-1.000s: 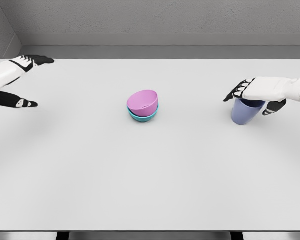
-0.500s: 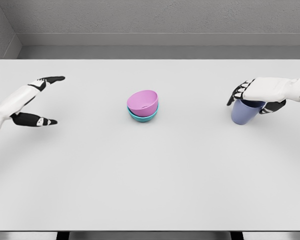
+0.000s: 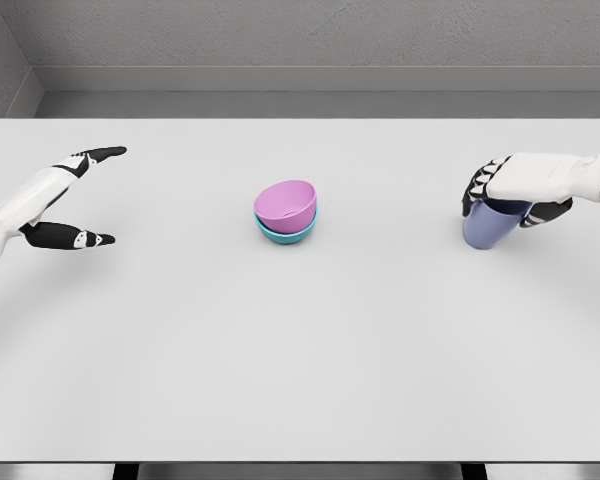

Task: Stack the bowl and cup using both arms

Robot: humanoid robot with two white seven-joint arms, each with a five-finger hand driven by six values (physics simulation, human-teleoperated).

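Illumination is bright, even and diffuse, apparently from overhead. The white tabletop [image 3: 300, 350] shows no glare or hotspots. Shadows are faint and soft-edged, visible only close beneath objects. The render is sharp throughout, without motion blur or edge distortion. The rear wall [image 3: 320, 35] reads darker grey.

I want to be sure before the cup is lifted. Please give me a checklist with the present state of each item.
1. Right hand closed around the top of the cup: ok.
2. Cup upright on the table: ok.
3. Pink bowl nested in the teal bowl: ok, though tilted.
4. Path from cup to bowls free: ok.
5. Left hand open, apart from the bowls: ok.
6. Grip firm enough to lift: cannot tell.
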